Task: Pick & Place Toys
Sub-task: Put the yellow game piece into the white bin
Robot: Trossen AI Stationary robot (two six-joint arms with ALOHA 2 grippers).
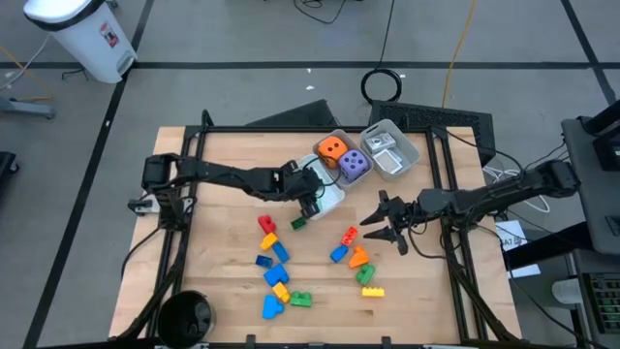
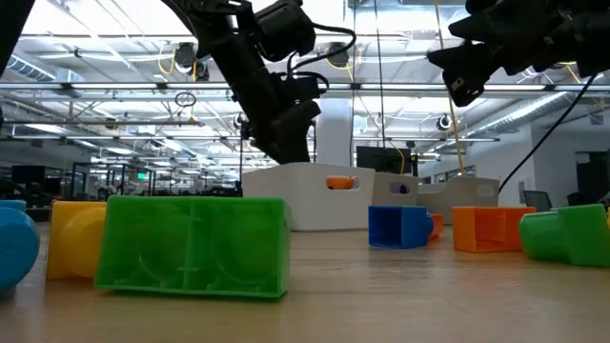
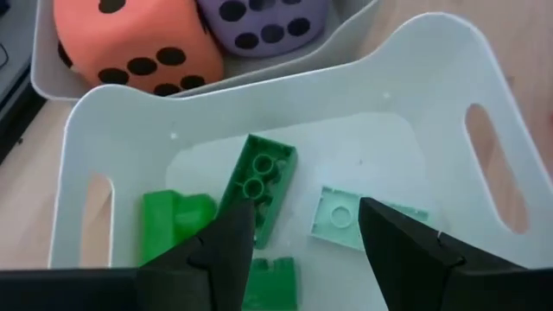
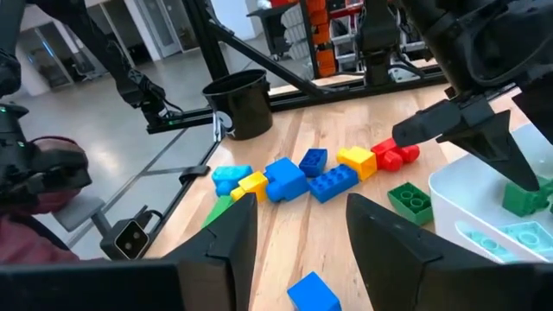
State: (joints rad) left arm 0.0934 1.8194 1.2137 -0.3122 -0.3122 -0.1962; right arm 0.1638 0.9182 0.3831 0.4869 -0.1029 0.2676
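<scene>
We hold left gripper (image 3: 302, 250) over white tray (image 1: 332, 197), claw spread, empty; green brick (image 3: 259, 183) lies inside. Right gripper (image 4: 294, 238) spread, empty, hovers near orange brick (image 1: 357, 258). Next: we descend, pinch brick.

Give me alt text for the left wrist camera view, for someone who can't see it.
The left gripper hangs with fingers open over a white tray holding a long green brick, other green bricks and a pale mint plate. Behind it, a second tray holds an orange die and a purple die, both black-dotted.
</scene>
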